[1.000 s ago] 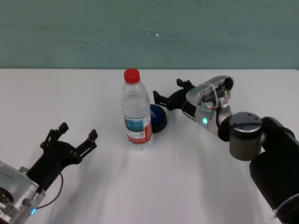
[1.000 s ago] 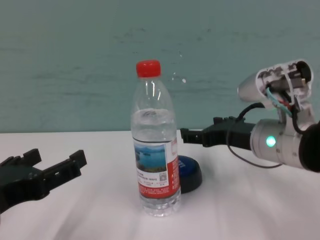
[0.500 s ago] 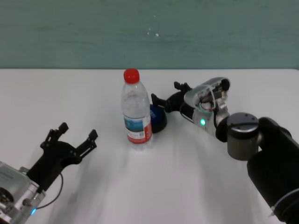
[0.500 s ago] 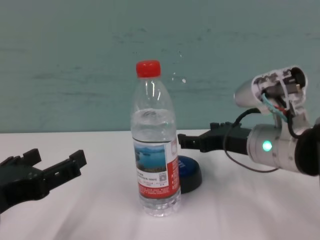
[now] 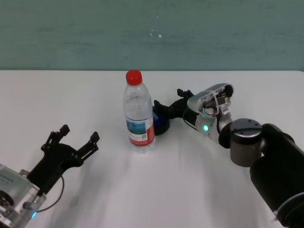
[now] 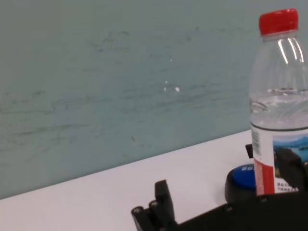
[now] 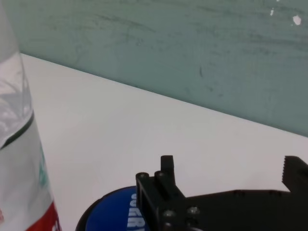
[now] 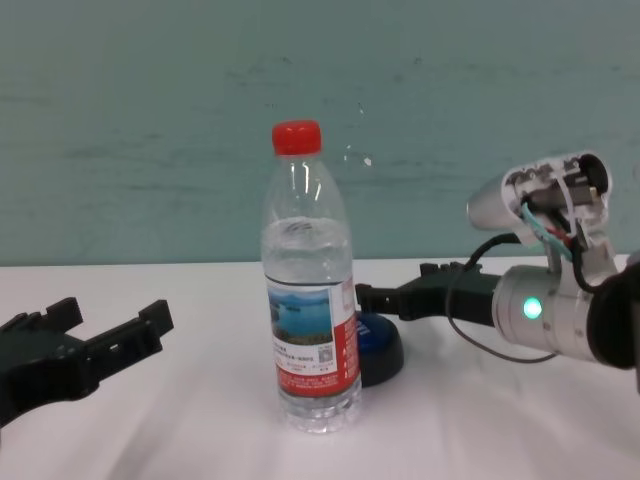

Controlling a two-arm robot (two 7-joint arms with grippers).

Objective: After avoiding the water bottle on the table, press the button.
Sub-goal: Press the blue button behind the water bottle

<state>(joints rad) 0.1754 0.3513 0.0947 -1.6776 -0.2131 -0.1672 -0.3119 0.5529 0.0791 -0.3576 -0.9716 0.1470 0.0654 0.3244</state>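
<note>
I see the bottle (image 5: 139,114) standing upright near the middle of the desk (image 5: 71,99), red cap on top. The button (image 5: 160,119) sits just beside it at about 2 o'clock from the bottle in my head view, partly hidden behind it; in the chest view its blue top and black base show at the bottle's right (image 8: 378,345).

My right pincer (image 5: 169,104) reaches in from 3 o'clock, low over the desk, with its fingers spread wide. One fingertip (image 5: 157,105) is over the button's far edge, and the other (image 5: 183,92) lies farther back, off the button. From the right wrist view the near finger (image 7: 161,185) hangs right above the blue dome (image 7: 118,211), but I cannot tell whether it touches. The bottle's side (image 7: 21,168) fills the edge of that view, close to the finger yet apart from it.

My left pincer (image 5: 71,140) is parked at 8 o'clock from the bottle, well apart, fingers wide and holding nothing. Its wrist view shows the bottle (image 6: 279,96) and button (image 6: 240,180) beyond one finger (image 6: 161,204).
</note>
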